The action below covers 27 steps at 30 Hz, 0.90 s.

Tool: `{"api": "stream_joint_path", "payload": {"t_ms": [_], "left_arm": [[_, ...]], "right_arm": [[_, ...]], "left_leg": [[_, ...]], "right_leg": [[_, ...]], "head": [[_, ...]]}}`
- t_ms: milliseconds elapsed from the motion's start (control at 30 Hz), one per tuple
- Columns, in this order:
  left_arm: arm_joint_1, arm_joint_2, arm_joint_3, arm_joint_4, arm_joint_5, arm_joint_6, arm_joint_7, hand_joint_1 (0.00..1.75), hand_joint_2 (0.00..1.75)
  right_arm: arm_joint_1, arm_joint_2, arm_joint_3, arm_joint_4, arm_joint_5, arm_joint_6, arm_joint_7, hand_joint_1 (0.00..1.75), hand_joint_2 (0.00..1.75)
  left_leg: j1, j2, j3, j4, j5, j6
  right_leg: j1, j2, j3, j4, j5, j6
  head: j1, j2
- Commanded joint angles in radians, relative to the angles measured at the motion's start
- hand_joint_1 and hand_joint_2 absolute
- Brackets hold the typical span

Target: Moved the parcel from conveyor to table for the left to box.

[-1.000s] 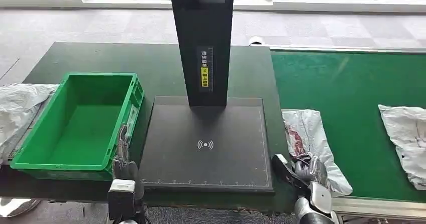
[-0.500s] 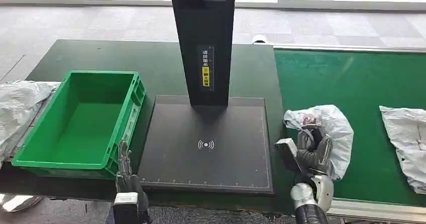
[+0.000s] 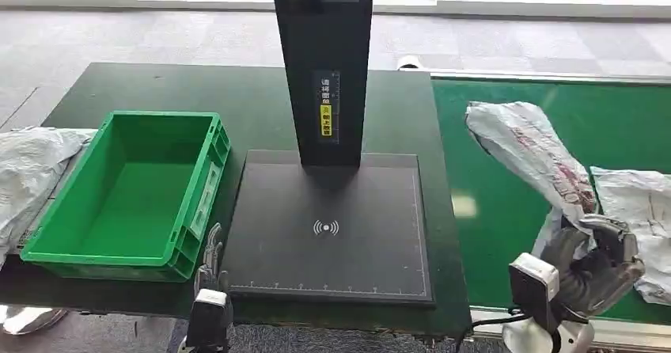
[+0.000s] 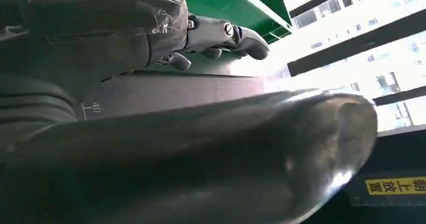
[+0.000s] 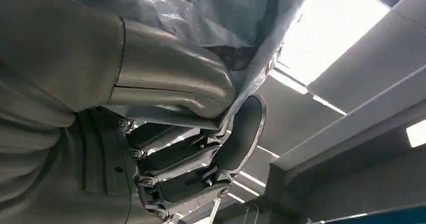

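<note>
My right hand (image 3: pixel 589 266) grips a crumpled grey plastic parcel (image 3: pixel 528 149) by its lower end and holds it up off the green conveyor belt (image 3: pixel 506 210), so the parcel stands tilted above the hand. In the right wrist view the parcel (image 5: pixel 226 18) is pinched between the thumb and the dark fingers (image 5: pixel 201 166). My left hand (image 3: pixel 210 260) is low at the table's front edge, fingers pointing up and holding nothing, beside the empty green box (image 3: pixel 202 171). In the left wrist view its fingers (image 4: pixel 226 33) are close to the box wall (image 4: pixel 236 3).
A black scanner plate (image 3: pixel 328 226) with a tall black column (image 3: pixel 323 60) lies between box and conveyor on the dark table (image 3: pixel 237 100). A second grey parcel (image 3: pixel 637 203) lies on the belt at the right. Another grey bag (image 3: pixel 28 171) lies left of the box.
My right hand has lifted the parcel off the belt and swung to the right with it; the parcel now stands high above the belt. The left hand stays by the box.
</note>
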Motion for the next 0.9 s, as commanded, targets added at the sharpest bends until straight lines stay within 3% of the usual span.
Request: {"api": "stream_joint_path", "payload": {"t_ms": [33,333,400,433,500,567,600,667,900], "left_arm": [[-0.044,0.040,-0.057,0.081,0.004,-0.006,0.003,0.00,0.00],[-0.108,0.033,-0.087,0.125,0.020,-0.043,0.003,0.00,0.00],[-0.095,0.014,-0.072,0.101,-0.002,-0.060,0.003,0.00,0.00],[-0.115,-0.026,-0.079,0.130,-0.016,-0.050,0.003,0.00,0.00],[-0.130,-0.073,-0.079,0.134,-0.039,-0.056,0.003,0.00,0.00],[-0.169,-0.121,-0.078,0.179,-0.057,-0.057,0.003,0.00,0.00],[-0.177,-0.127,-0.077,0.188,-0.057,-0.058,0.003,0.00,0.00],[-0.167,-0.143,-0.065,0.144,-0.065,-0.081,0.003,0.00,0.00],[-0.147,-0.155,-0.054,0.104,-0.080,-0.084,0.003,0.00,0.00]], "right_arm": [[0.014,0.015,0.014,-0.061,-0.007,0.003,0.005,1.75,1.75],[0.050,0.031,0.127,-0.058,0.060,0.003,0.005,1.75,1.75],[0.057,0.033,0.223,0.032,0.069,0.003,0.005,1.75,1.75],[0.014,-0.008,0.257,0.160,0.061,0.003,0.005,1.75,1.75],[-0.069,-0.012,0.302,0.429,0.118,0.003,0.008,1.75,1.75],[-0.179,-0.027,0.389,0.705,0.027,0.051,0.005,1.75,1.75],[-0.195,-0.032,0.428,0.740,0.004,0.044,0.005,1.75,1.75],[-0.258,-0.051,0.618,0.909,-0.057,0.053,0.005,1.75,1.75],[-0.266,-0.039,0.656,0.946,-0.064,0.033,0.005,1.75,1.75]], "left_leg": [[0.000,0.000,0.000,-0.001,0.000,0.000],[0.000,0.000,0.000,-0.002,0.001,0.000],[0.000,0.000,0.001,-0.002,0.001,0.000],[0.001,0.001,0.001,-0.001,0.000,0.000],[0.001,0.003,0.002,-0.002,0.000,0.000],[0.001,0.004,0.003,-0.004,0.002,0.000],[0.002,0.005,0.003,-0.003,0.001,0.000],[0.002,0.007,0.003,-0.005,0.003,0.001],[0.000,0.001,0.000,-0.002,0.003,0.001]], "right_leg": [[0.001,-0.001,0.001,-0.001,0.000,0.000],[0.001,-0.001,0.000,-0.001,0.001,-0.001],[0.002,0.000,0.001,-0.002,0.001,-0.001],[0.002,0.001,0.001,-0.002,0.001,0.000],[0.003,0.003,0.002,-0.003,0.002,0.000],[0.003,0.003,0.003,-0.006,0.004,0.000],[0.003,0.005,0.003,-0.004,0.003,0.000],[0.004,0.007,0.003,-0.007,0.006,0.000],[0.002,0.000,0.001,-0.002,0.003,0.000]], "head": [[0.000,0.000],[0.000,0.000],[0.000,0.000],[0.000,0.000],[0.000,0.000],[0.000,0.000],[0.000,0.000],[0.000,0.000],[0.000,0.000]]}}
